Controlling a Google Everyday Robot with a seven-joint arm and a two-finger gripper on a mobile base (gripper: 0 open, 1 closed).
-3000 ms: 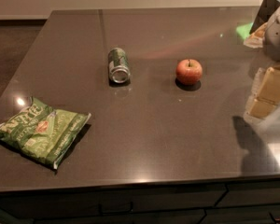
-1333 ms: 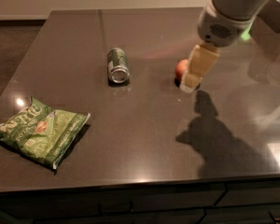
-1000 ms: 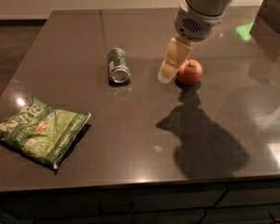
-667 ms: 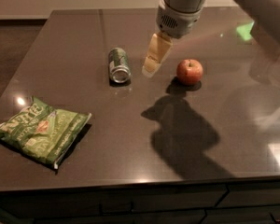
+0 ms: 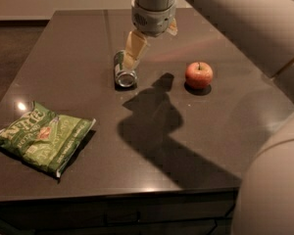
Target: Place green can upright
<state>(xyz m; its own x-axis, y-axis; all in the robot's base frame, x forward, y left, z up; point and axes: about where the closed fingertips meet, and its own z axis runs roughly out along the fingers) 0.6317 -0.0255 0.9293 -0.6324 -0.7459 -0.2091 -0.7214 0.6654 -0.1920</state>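
Since the earlier frames the end effector (image 5: 152,49) has travelled from the right side of the scene to the left and now hangs over the far centre of the worktop (image 5: 78,48), above and a little to the right of the green can (image 5: 123,70); the can, the apple and the bag have not shifted. The end effector is wide open: one pale finger (image 5: 135,48) slants down and left so that its tip overlaps the can's far end in this view, while the other shows only as a small pale tip at the right of the grey wrist housing. Whether the lower finger touches the can cannot be told. The green can lies on its side on the worktop, left of centre, with one shiny silver end facing the near edge. A red apple (image 5: 199,75) stands to the right of the can, well apart from it. A flat green chip bag (image 5: 41,136) lies at the near left. The arm's dark shadow (image 5: 154,124) falls across the worktop between the can and the near edge.
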